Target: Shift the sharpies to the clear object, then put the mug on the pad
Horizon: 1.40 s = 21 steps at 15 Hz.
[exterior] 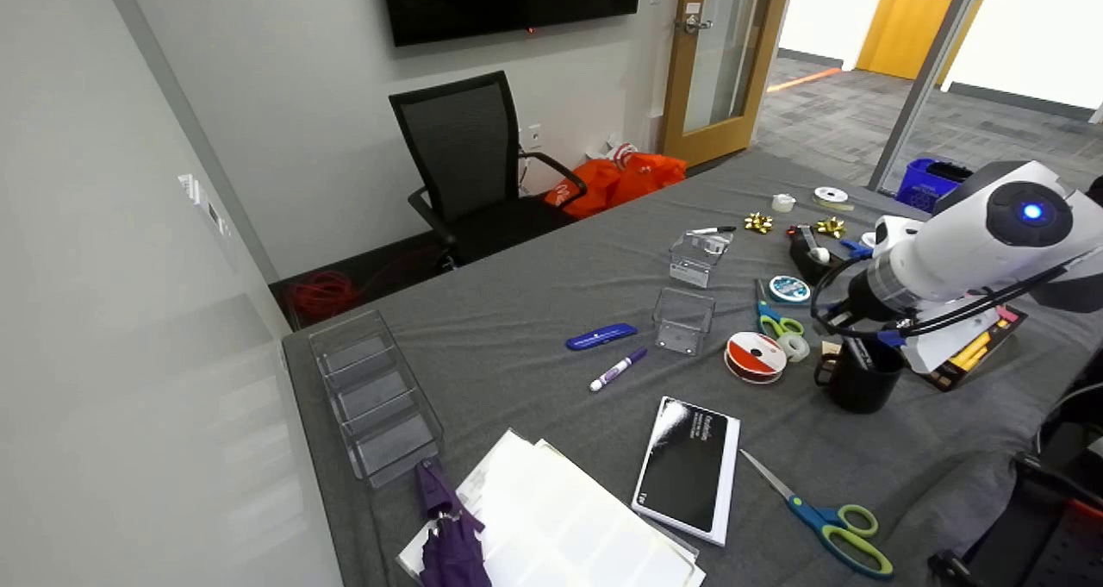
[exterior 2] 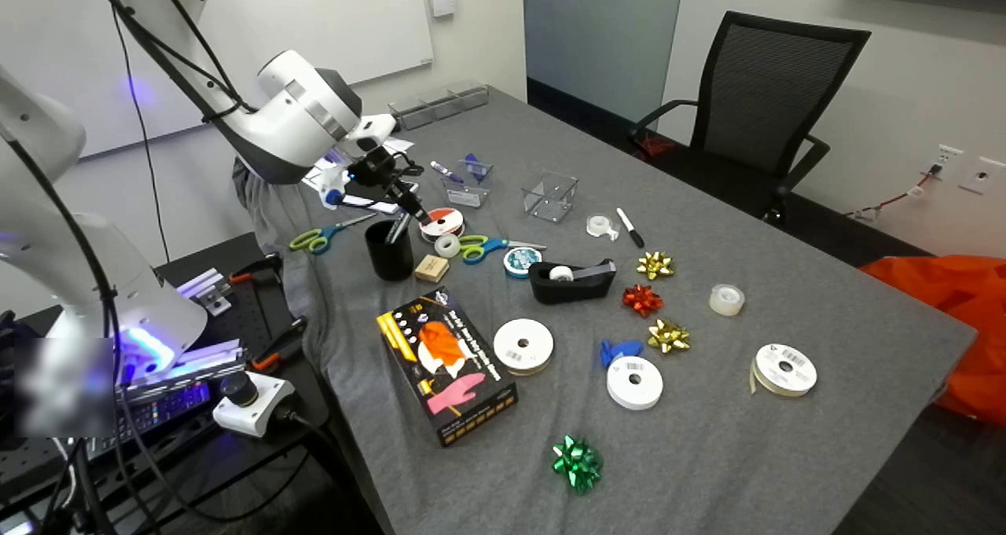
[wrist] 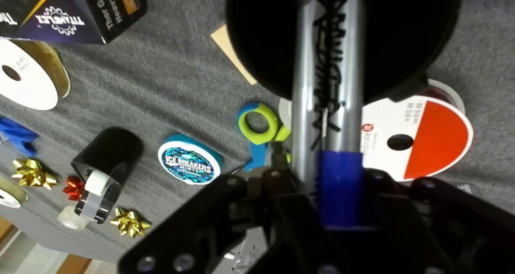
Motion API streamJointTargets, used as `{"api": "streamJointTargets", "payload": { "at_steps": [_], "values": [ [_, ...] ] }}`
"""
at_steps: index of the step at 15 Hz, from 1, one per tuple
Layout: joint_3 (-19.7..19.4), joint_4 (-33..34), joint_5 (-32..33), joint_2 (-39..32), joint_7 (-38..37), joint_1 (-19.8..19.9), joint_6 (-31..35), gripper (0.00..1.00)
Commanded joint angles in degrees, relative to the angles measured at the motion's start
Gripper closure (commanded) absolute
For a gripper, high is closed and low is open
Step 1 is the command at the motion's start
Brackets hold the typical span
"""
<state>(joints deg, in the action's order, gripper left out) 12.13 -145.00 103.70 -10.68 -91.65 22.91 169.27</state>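
Observation:
The black mug point(exterior: 864, 390) stands upright on the grey table; it also shows in an exterior view point(exterior 2: 391, 258) and in the wrist view point(wrist: 251, 36). Two silver sharpies point(wrist: 306, 85) lean out of it, one showing a blue end. My gripper point(wrist: 329, 183) is closed around their upper part, a finger against each side, above the mug's rim; their lower ends are inside the mug. Two small clear holders point(exterior: 683, 321) point(exterior: 692, 268) stand beyond the mug; they also show in an exterior view point(exterior 2: 465, 196) point(exterior 2: 550, 197). The black pad point(exterior: 688, 462) lies beside the papers.
A red-and-white ribbon roll point(exterior: 756, 357), scissors point(exterior: 780, 324) and a clear tape roll point(exterior 2: 447, 245) lie close to the mug. A glove box point(exterior 2: 448, 370) and a black tape dispenser point(exterior 2: 574, 282) stand nearby. A purple marker point(exterior: 619, 370) and blue case point(exterior: 601, 336) lie near a holder.

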Motion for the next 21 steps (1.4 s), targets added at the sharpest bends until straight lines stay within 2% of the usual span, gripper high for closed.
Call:
{"api": "streamJointTargets", "payload": {
  "at_steps": [1,5,6,7,8,11,16,17,21],
  "values": [
    [-0.9,-3.7,-0.7,3.6,1.8,1.3,5.8,0.92],
    [-2.6,-8.4,-0.4,9.4,2.9,1.8,15.0,0.91],
    [-3.1,-9.2,0.5,11.3,2.3,2.0,17.6,0.86],
    [-3.6,-9.8,1.0,12.7,2.3,2.0,19.5,0.89],
    [-4.3,-10.2,1.7,14.9,2.0,2.2,21.9,0.98],
    [-6.1,-11.0,2.9,18.2,1.8,2.4,27.1,0.96],
    [-8.5,-11.2,5.1,21.3,1.0,2.4,31.0,0.96],
    [-11.9,-11.2,3.1,20.8,0.9,-3.8,28.7,0.96],
    [-16.7,-10.8,4.0,21.0,-2.8,-9.9,28.8,0.96]
  ]
}}
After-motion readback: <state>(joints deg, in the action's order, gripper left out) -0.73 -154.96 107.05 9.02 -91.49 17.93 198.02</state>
